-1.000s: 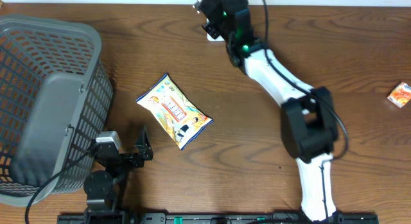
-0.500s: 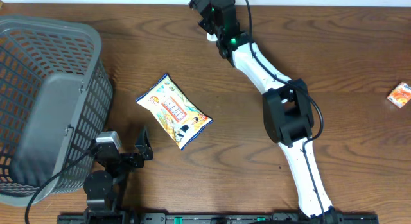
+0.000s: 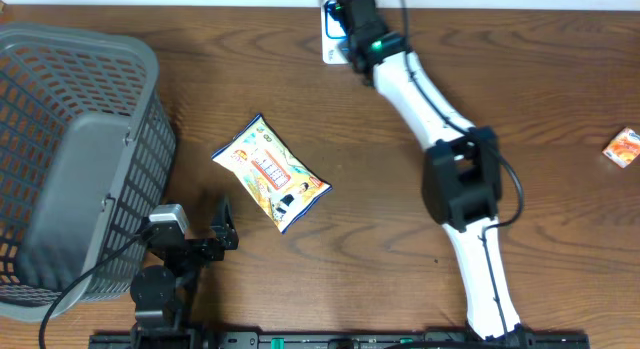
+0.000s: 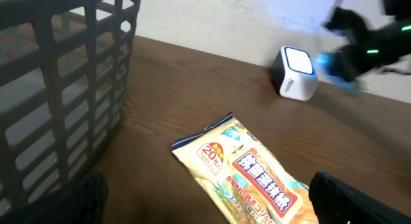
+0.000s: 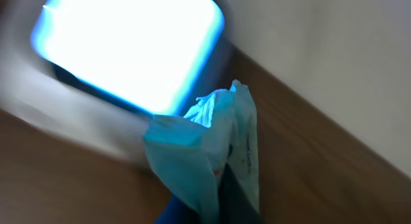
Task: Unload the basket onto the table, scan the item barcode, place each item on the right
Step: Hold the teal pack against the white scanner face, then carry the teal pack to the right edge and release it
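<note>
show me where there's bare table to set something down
Widest bare wood: between the right arm and the small orange pack. Also free: the strip between the basket and the scanner, beyond the snack bag. Crowded: the far edge at the scanner, and beside the basket where the left arm sits.

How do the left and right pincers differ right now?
The left pincer stands open and empty; the right pincer is shut on a pale packet. The left pincer sits at the near edge beside the basket, facing the yellow snack packet; the right pincer is at the far edge, by the lit scanner. Neither touches the yellow snack packet.
</note>
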### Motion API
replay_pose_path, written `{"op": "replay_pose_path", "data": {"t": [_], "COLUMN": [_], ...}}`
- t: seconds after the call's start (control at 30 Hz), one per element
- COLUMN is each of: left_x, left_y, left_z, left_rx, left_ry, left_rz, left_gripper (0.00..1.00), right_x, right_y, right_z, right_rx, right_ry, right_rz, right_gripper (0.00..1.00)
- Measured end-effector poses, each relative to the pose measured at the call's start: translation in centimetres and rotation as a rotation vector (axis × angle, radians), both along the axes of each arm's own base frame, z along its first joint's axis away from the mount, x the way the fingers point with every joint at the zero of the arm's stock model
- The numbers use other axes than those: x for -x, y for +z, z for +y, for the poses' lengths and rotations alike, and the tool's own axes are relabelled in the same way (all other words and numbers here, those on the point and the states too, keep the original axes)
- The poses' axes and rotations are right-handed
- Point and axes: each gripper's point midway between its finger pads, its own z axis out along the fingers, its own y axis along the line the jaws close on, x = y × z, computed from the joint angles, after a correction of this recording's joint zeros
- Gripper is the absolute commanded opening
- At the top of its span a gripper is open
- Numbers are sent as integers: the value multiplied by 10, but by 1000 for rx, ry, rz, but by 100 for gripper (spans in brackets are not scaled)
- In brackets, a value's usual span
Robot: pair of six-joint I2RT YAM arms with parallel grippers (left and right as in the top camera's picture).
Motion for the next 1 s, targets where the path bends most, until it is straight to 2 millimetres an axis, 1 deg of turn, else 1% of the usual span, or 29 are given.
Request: {"op": "replay_pose_path", "data": {"t": [0.1,0.13,0.17,0.2,0.23,0.27,0.3,0.33,0.37,0.4,0.5,0.53,0.57,0.6,0.67,0.73,0.8,0.83,0.87,0.97,1.0], "left_x": [0,0,0,0,0,0,0,0,0,0,0,0,0,0,0,0,0,0,0,0,0], "left_y": [0,0,0,0,0,0,0,0,0,0,0,0,0,0,0,0,0,0,0,0,0], "left_z": [0,0,0,0,0,0,0,0,0,0,0,0,0,0,0,0,0,0,0,0,0], "left_rx": [0,0,0,0,0,0,0,0,0,0,0,0,0,0,0,0,0,0,0,0,0], "left_ry": [0,-1,-1,-1,-1,-1,-1,-1,-1,-1,-1,-1,-1,-1,-1,-1,-1,0,-1,-1,-1], "left_rz": [0,-1,-1,-1,-1,-1,-1,-1,-1,-1,-1,-1,-1,-1,-1,-1,-1,-1,-1,-1,-1], "left_gripper": [100,100,100,100,100,100,100,100,100,100,100,100,100,100,100,100,100,100,100,100,100], "right_x": [14,19,36,39,51,63,76,89,100,114,140,147,155,158,162,165,166,167,168,163,162], "right_y": [47,53,55,54,47,36,28,18,10,2,-12,-16,-19,-22,-27,-37,-48,-51,-55,-61,-61], "right_z": [-112,-140,-207,-225,-276,-314,-346,-374,-395,-420,-455,-466,-477,-482,-481,-470,-447,-439,-428,-399,-393], "right_rx": [79,93,120,124,128,136,147,150,149,145,118,102,75,41,-20,-112,-257,-302,-372,-528,-552], "right_ry": [-320,-390,-553,-596,-711,-789,-854,-911,-953,-1003,-1073,-1093,-1113,-1132,-1147,-1152,-1164,-1178,-1200,-1228,-1227], "right_rz": [-5,3,43,49,69,93,117,139,155,177,221,233,245,244,253,289,340,355,376,409,419], "right_gripper": [1,1,1,1,1,1,1,1,1,1,2,33,99,99,99,99,99,99,99,99,99]}}
